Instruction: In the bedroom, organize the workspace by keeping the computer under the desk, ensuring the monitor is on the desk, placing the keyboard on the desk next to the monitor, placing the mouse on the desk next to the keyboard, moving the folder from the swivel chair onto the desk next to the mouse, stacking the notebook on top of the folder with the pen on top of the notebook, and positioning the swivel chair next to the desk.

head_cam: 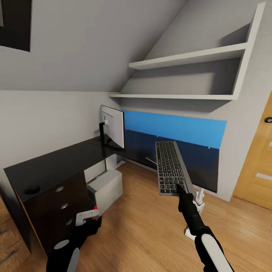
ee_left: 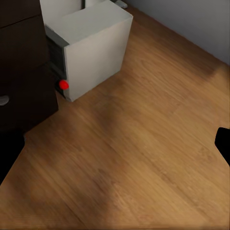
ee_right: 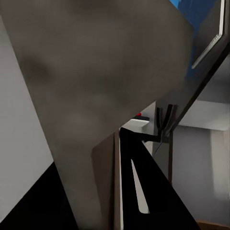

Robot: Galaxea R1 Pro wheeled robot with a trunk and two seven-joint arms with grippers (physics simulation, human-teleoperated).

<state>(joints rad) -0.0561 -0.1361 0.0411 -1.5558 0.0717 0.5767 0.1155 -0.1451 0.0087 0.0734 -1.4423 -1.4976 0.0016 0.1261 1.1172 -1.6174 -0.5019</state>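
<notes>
Fingers of the right gripper (head_cam: pixel 180 187) are clamped on the near short edge of the keyboard (head_cam: pixel 172 167), which is held up in the air, key side toward the head camera, its long axis running away from the robot toward the blue wall panel (head_cam: pixel 177 128). In the right wrist view the underside of the keyboard (ee_right: pixel 105 72) covers most of the frame as a blurred grey surface.

Left gripper (head_cam: pixel 88 223) hangs low beside the desk's drawer unit (head_cam: pixel 56 204). Its finger state cannot be told from the head view — the left wrist view shows dark finger edges at opposite sides of the frame, well apart, with nothing between them but wooden floor (ee_left: pixel 143 143).

Positions of the task items:
- Desk (head_cam: pixel 53 166): dark, L-shaped, running along the left wall and on under the blue panel.
- Monitor (head_cam: pixel 112 126): upright on the desk at the corner, seen nearly edge-on, its stand on the dark top.
- Computer (head_cam: pixel 107 187): a grey-white case on the floor under the desk, just beside the drawer unit. In the left wrist view the computer (ee_left: pixel 91 45) shows a red dot on its front face.
- A small dark object (head_cam: pixel 32 189) lies on the near end of the desk; what it is cannot be told.

Two white shelves (head_cam: pixel 189 75) are fixed above the blue panel. A wooden door (head_cam: pixel 258 170) stands at the right.
</notes>
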